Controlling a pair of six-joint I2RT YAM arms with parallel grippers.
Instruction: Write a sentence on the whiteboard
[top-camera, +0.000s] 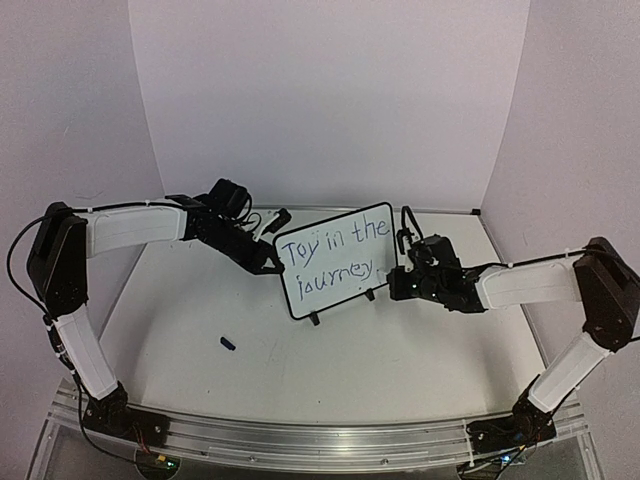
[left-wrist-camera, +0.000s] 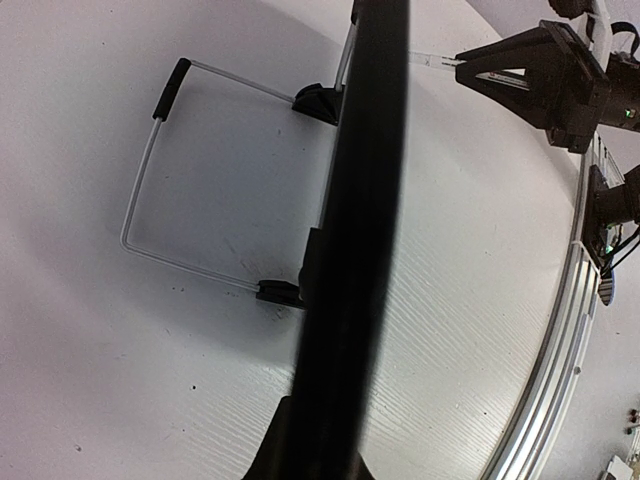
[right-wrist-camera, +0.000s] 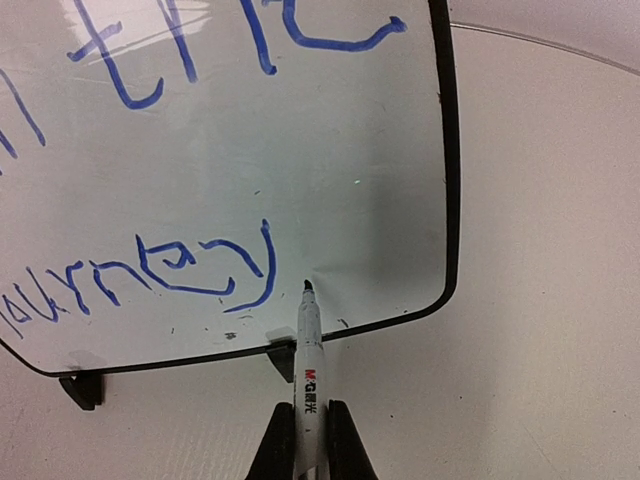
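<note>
The whiteboard (top-camera: 335, 262) stands tilted on its small black feet mid-table, and the blue sentence (top-camera: 330, 255) on it reads "Toy in the journey" in two lines. My left gripper (top-camera: 272, 262) is shut on the board's left edge; in the left wrist view that black frame edge (left-wrist-camera: 360, 250) runs straight up from the jaws. My right gripper (right-wrist-camera: 310, 405) is shut on a white marker (right-wrist-camera: 308, 360). The marker's tip rests at the board (right-wrist-camera: 380, 180), just right of the last "y" of "journey" (right-wrist-camera: 150, 275), near the lower right corner.
A small blue cap (top-camera: 228, 343) lies on the white table in front of the board, to the left. The board's wire stand (left-wrist-camera: 150, 200) sits behind it. White walls close the back and sides. A metal rail (top-camera: 320, 440) runs along the near edge.
</note>
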